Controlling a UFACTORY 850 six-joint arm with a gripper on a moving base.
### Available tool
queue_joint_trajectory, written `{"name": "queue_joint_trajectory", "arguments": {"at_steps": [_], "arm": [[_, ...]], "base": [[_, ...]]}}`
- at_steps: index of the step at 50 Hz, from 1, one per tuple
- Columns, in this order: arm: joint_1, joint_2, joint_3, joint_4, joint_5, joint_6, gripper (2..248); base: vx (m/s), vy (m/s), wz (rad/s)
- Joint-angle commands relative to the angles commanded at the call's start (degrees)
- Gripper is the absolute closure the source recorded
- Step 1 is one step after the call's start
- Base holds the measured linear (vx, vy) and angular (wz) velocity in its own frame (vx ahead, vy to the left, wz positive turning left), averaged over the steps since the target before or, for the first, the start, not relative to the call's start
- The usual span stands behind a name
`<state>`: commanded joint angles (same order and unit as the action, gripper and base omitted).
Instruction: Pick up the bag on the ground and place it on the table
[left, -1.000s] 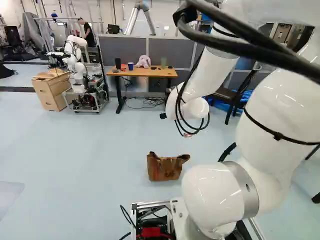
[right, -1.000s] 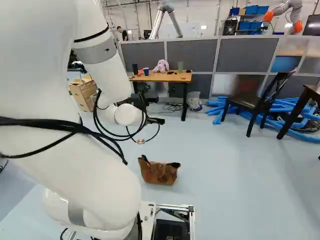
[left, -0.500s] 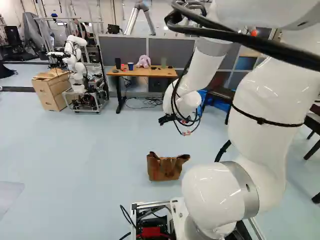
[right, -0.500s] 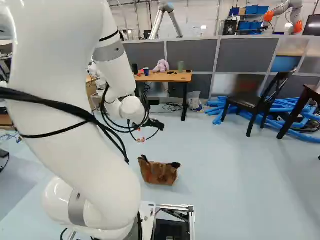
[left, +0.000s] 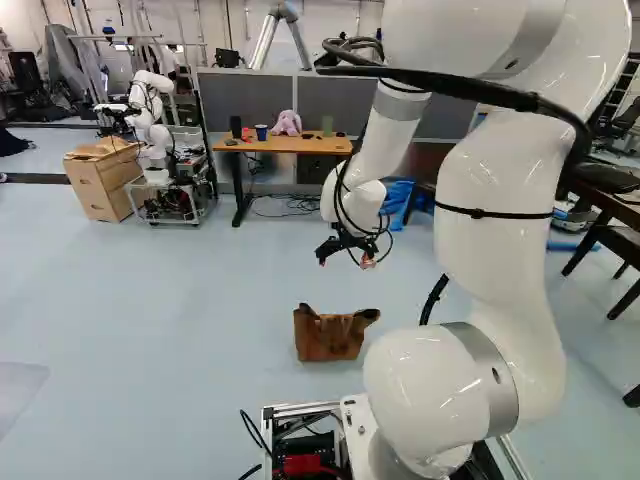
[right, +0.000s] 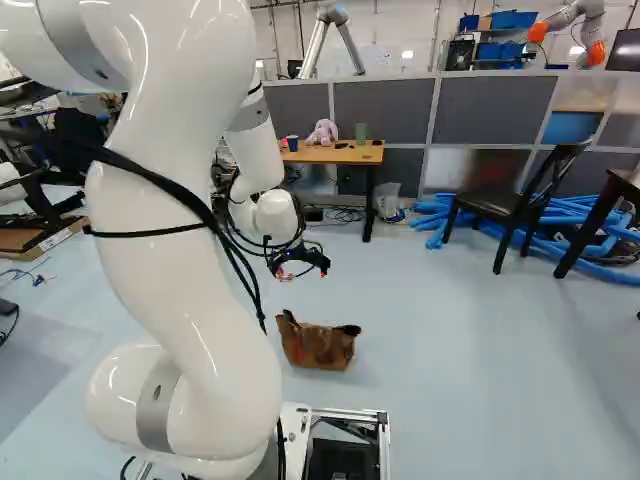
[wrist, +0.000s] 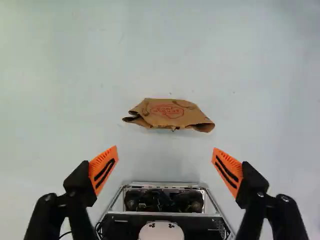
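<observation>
The brown tote bag (left: 330, 338) was seen upright on the floor (left: 150, 320), just ahead of the mobile base, presumably set there so that it could be reached without any driving. Above it the white arm (left: 500, 260) was bent over, with the jaws pointed down towards the floor, a pose apparently chosen so that the bag could be approached from above. The jaws were spread wide, their orange pads (wrist: 103, 170) well apart and nothing held between them; such a spread seemed meant to leave room for the bag's mouth or handles. In the wrist view the bag was shown ahead of the jaws, untouched, its long side lying roughly along the line from one pad to the other. A turn of the wrist was therefore judged useful, so that the thin way of the bag might be pinched rather than its length. With a shallow grip, only a limp edge might be caught and lost in lifting. The wooden-topped counter (left: 285, 146) was placed farther off, against grey partitions (right: 385, 110), and a pink plush toy (left: 287, 123) and cups were carried on it, so a free patch would have to be picked.
</observation>
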<state>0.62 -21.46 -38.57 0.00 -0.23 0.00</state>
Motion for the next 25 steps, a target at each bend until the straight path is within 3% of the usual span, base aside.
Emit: {"name": "queue_joint_trajectory", "arguments": {"at_steps": [25], "arm": [[-0.1,-9.9,-8.6,0.0,-1.6,0.0,3]], "base": [[0.0,0.0,0.0]]}}
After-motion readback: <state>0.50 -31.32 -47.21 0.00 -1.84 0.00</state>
